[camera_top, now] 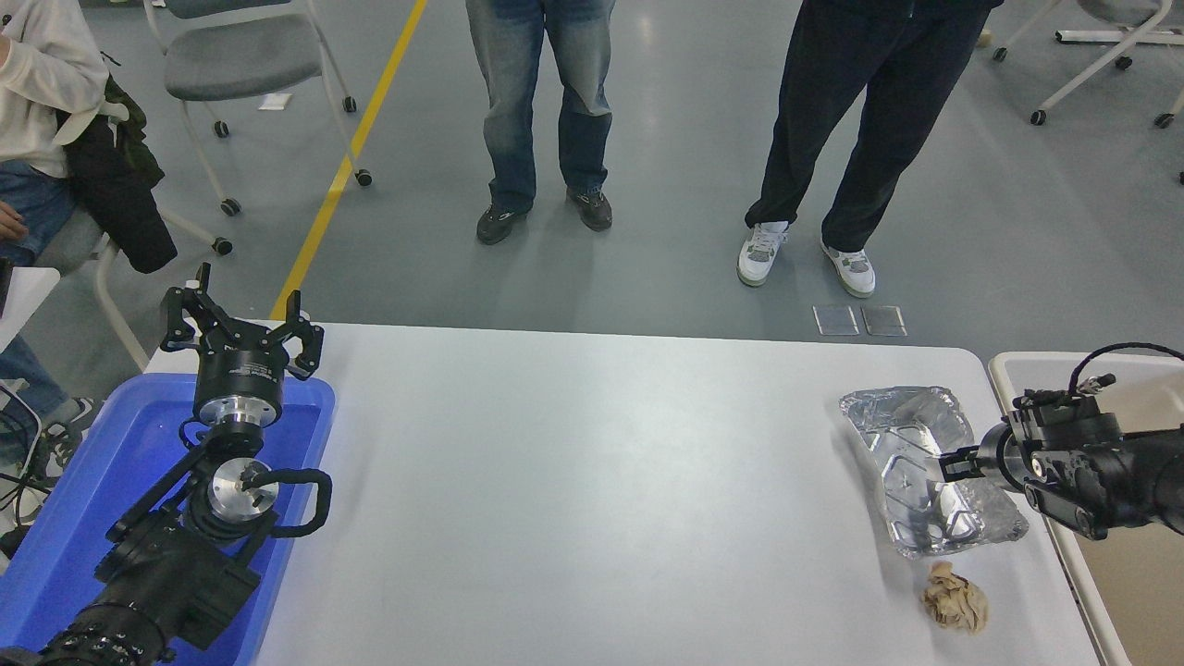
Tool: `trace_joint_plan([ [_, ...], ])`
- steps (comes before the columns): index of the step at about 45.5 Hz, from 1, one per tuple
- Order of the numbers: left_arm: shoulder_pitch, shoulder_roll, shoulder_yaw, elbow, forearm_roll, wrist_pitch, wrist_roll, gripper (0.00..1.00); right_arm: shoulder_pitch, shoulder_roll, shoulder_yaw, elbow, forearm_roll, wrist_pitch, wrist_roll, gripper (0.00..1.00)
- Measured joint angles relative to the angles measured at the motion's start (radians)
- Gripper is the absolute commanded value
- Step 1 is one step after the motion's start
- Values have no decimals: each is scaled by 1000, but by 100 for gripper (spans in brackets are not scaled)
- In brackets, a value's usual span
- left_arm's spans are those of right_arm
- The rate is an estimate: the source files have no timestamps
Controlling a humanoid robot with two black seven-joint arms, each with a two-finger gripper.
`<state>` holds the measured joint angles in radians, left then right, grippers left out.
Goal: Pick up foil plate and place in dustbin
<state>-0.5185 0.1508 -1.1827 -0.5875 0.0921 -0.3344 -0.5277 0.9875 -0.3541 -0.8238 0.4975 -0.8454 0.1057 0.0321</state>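
Note:
The foil plate [925, 467] is a shiny silver tray with a wrinkled rim, lying flat near the table's right edge. My right gripper [945, 464] comes in from the right and sits low over the plate's middle right part. It is partly open. The dustbin [1084, 592] is a large beige bin with a pale rim, standing just off the table's right edge under my right arm. My left gripper [242, 314] is parked open over the far end of a blue tub at the lower left.
A small tan paper wad [955, 598] lies just in front of the plate. The blue tub [74, 518] sits at the table's left edge. Two people stand beyond the far edge [536, 111] [860, 129]; another sits at the far left [46, 102].

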Motion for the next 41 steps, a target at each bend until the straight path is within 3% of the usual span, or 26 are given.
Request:
trace_joint_plan([
  [7,0,0,0,0,0,0,0,99,-7,4,1,-2,0,-1,0,44],
  [10,0,0,0,0,0,0,0,99,-9,5,1,-2,0,-1,1,24],
  [15,0,0,0,0,0,0,0,99,-10,7,1,-2,-1,-1,2,1],
  [41,0,0,0,0,0,0,0,99,5,2,-1,6,-1,14,14,0],
])
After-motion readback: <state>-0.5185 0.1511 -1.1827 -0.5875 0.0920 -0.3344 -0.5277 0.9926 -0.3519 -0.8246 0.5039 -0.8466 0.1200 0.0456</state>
